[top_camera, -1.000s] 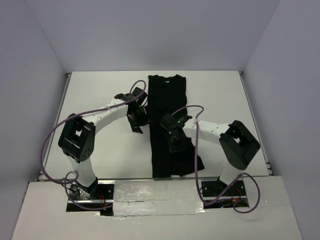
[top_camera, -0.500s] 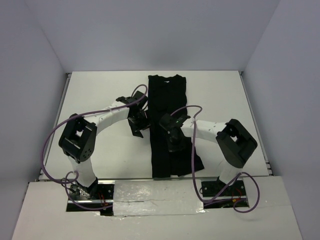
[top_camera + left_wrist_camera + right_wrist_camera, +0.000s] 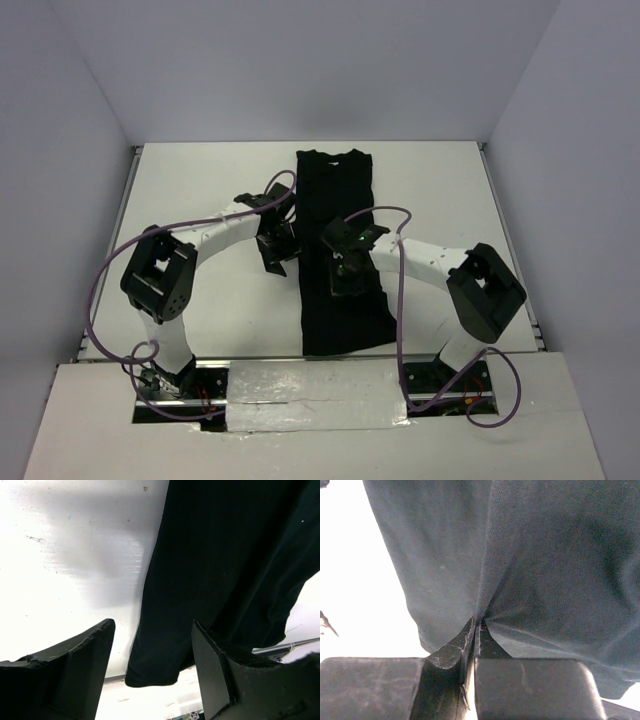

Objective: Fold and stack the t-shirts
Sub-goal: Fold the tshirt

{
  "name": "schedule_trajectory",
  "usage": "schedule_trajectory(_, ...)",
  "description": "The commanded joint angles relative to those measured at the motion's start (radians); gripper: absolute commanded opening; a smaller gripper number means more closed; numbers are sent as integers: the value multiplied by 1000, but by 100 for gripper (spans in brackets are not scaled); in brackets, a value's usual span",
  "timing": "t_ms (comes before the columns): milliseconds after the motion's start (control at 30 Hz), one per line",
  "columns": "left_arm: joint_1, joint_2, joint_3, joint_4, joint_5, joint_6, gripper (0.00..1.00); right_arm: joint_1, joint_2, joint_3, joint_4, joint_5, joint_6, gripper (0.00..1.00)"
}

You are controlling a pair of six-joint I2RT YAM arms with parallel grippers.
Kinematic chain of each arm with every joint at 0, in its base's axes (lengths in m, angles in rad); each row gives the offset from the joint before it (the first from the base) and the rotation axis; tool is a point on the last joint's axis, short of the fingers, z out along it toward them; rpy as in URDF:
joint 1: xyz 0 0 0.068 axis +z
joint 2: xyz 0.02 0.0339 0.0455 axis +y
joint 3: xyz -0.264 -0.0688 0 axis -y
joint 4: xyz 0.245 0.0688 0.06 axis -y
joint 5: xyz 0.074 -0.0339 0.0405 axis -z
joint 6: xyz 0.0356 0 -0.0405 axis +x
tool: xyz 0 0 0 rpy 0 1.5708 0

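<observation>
Since the earlier frames, the loose flap at the near right of the t-shirt point(image 3: 335, 195) has been drawn in, so that edge now runs straighter. Your right arm's elbow has swung outward.

The t-shirt lies as a long, narrow black strip down the middle of the table point(image 3: 200, 190), running from its far side to its near edge.

Your right gripper point(image 3: 342, 278) sits over the strip's middle. In the right wrist view, its jaws are pressed together on a raised fold of the cloth, and creases run into the pinch.

Your left gripper point(image 3: 274, 255) is just beside the strip's left edge, above bare table. In the left wrist view, its jaws stand spread with nothing between them, and the shirt's edge lies beyond.
</observation>
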State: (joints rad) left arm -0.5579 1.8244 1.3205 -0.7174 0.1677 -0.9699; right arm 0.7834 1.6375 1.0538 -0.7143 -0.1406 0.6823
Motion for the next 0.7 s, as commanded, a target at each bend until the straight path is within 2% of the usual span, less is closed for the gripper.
schedule_trajectory(0, 4, 15, 34, -5, -11, 19, 76, -12, -38, 22, 59, -54, 28, 0)
schedule_trajectory(267, 3, 26, 0, 21, -28, 11, 76, -76, -65, 18, 53, -111, 20, 1)
schedule_trajectory(333, 1, 30, 3, 19, -27, 16, 76, -75, -15, 41, 30, -111, -7, 18)
schedule_trajectory(400, 0, 30, 13, 15, -28, 22, 76, -76, 10, 46, 13, -132, -21, 21)
schedule_trajectory(533, -4, 38, 23, 19, -28, 40, 77, -96, -59, 28, 15, -117, -21, 21)
schedule_trajectory(600, -5, 47, 26, 18, -13, 42, 76, -107, -74, 49, -17, -100, -38, 32)
schedule_trajectory(633, -7, 55, 32, 13, -8, 42, 76, -107, -76, 61, -63, -68, -50, 41)
schedule_trajectory(667, -10, 55, 37, 12, -5, 42, 76, -110, -79, 83, -86, -42, -61, 41)
